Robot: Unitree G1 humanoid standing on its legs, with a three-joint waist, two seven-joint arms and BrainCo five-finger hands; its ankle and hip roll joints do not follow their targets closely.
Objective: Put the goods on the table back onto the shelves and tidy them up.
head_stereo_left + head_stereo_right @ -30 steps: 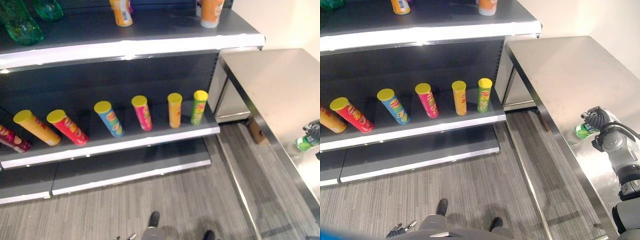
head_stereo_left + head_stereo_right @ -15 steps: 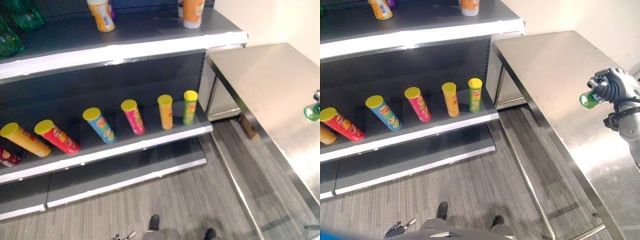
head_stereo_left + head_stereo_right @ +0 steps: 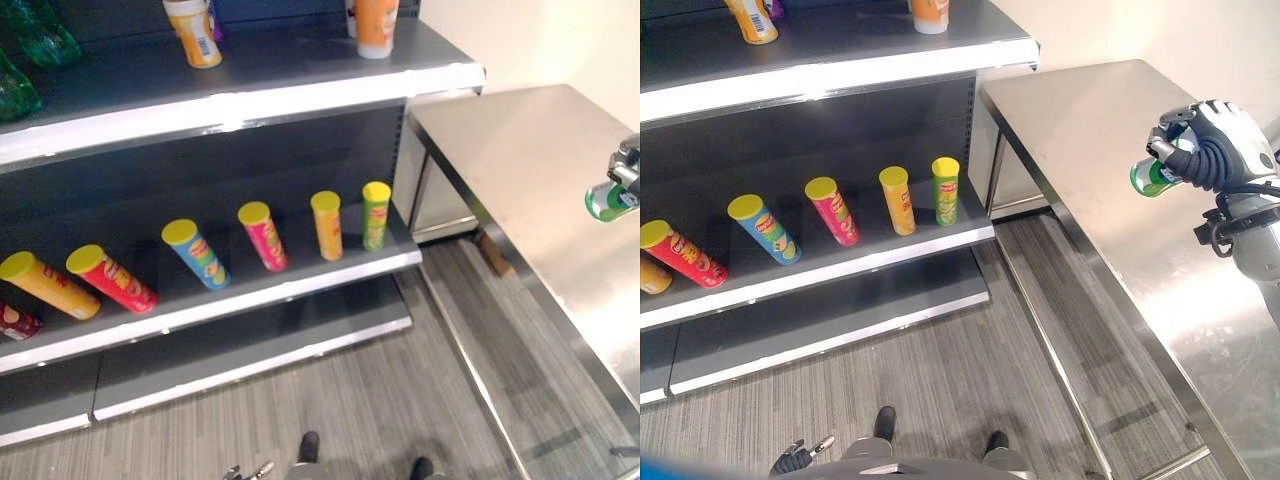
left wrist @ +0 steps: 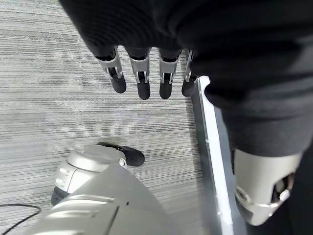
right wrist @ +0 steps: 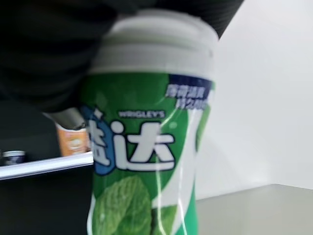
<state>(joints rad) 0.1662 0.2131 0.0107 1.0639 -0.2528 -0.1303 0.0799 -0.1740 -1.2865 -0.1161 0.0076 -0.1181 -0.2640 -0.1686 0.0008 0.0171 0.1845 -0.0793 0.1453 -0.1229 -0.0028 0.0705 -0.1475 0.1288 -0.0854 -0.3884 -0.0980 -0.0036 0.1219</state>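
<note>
My right hand (image 3: 1218,145) is raised above the steel table (image 3: 1110,120), its fingers curled round a small green bottle with a white cap (image 3: 1153,176). The same green bottle (image 5: 146,147) shows close up in the right wrist view and at the right edge of the left eye view (image 3: 608,200). The bottle lies sideways in the grip, clear of the table top. My left hand (image 4: 146,78) hangs low over the floor with straight fingers and holds nothing.
To the left stands a dark shelf unit (image 3: 240,100). Its middle shelf (image 3: 250,290) carries several leaning tall snack tubes with yellow lids. Orange containers (image 3: 376,25) and green bottles (image 3: 40,35) stand on the top shelf. Grey carpet lies between shelf and table.
My right hand has lifted the green bottle off the table and carried it up and toward the shelf. The camera has shifted a little.
</note>
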